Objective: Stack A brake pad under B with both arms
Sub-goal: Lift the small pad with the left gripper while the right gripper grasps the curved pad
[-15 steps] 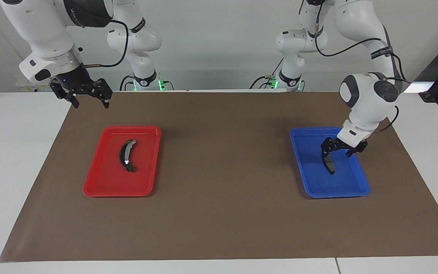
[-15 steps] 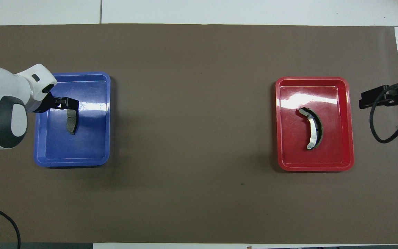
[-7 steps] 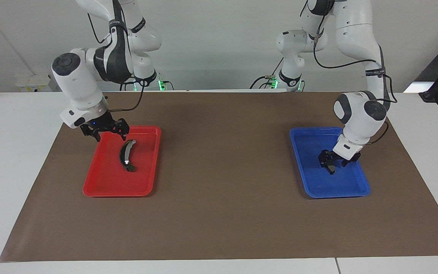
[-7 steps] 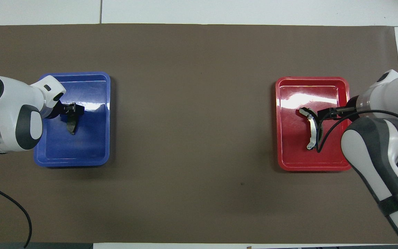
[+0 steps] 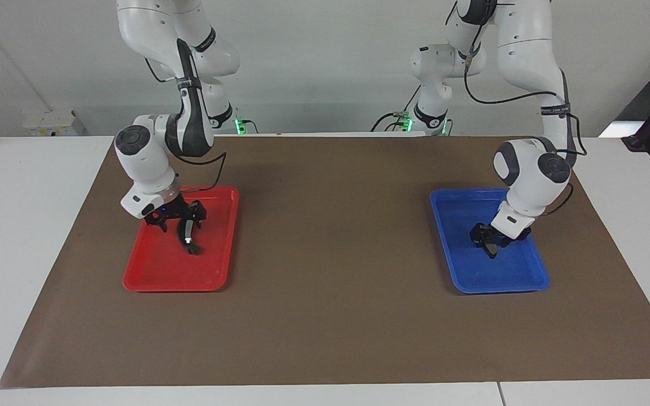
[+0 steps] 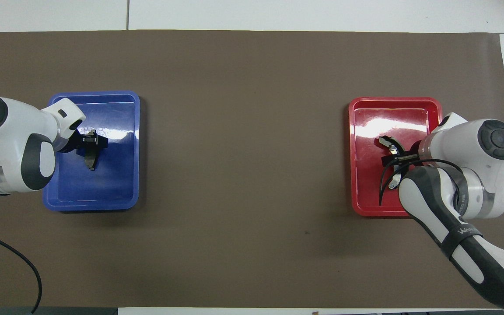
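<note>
A brown mat [image 5: 325, 316] covers the white table [image 5: 26, 225] before a pale wall. The left gripper [image 5: 490, 239] is down on the A brake pad [image 6: 90, 159] in the blue tray [image 5: 449, 254], the right gripper [image 5: 181, 219] on B [image 5: 189, 239] in the red tray [image 5: 150, 276]; whether either grips, I cannot tell.

Robotics lab, plainly. Two white jointed arms [image 5: 178, 113] bolted at one edge of a white desk [image 5: 20, 225], green status lights at their bases, loose black cabling, a brown paper mat [image 5: 325, 316], bare pale wall.
</note>
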Robot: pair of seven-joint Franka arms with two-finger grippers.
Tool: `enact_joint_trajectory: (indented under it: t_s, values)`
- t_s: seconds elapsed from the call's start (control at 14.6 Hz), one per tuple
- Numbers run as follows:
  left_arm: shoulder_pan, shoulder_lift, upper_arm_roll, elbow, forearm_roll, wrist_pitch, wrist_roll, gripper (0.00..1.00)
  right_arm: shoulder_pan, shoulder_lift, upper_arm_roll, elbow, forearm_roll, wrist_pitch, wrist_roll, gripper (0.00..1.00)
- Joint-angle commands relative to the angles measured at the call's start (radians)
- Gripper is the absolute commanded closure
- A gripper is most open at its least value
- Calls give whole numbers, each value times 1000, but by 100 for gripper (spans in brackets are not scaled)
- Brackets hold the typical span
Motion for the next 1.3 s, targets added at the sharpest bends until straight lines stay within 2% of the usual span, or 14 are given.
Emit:
enact_joint_trajectory:
  t_s: [0.0, 0.14, 0.27, 0.41, 0.55, 0.82, 0.89, 0.96, 1.1, 1.24]
  values:
    - [-3, -43, 1, -27, 7, -24, 27, 84, -12, 1, 4, -15, 33, 30, -34, 0]
    - [0, -70, 0, 0, 7, -50, 29, 97, -12, -4, 4, -37, 35, 33, -34, 0]
    - [-5, -91, -7, 46, 7, -108, 30, 99, -12, -8, 4, -50, 35, 34, -36, 0]
    - [-32, -96, -14, 123, -6, -191, 18, 99, -10, -10, 4, -60, 35, 50, -42, 6]
    - [-121, -91, -16, 161, -62, -208, 4, 99, -9, -8, 4, -57, 35, 51, -43, 33]
    - [-317, -102, -16, 149, -63, -200, -273, 99, -3, 2, 4, -20, 35, 59, -25, 77]
    - [-371, -100, -14, 148, -63, -181, -315, 99, 2, 4, 4, -2, 35, 51, -5, 94]
    - [-418, -94, -14, 143, -63, -158, -359, 99, 3, 4, 4, 15, 35, 44, 22, 100]
    - [-503, -80, -14, 141, -63, -96, -474, 99, 3, 8, 4, 34, 35, 27, 47, 100]
    - [-566, -35, -16, 148, -63, -53, -562, 99, 3, 5, 6, 43, 35, 25, 85, 100]
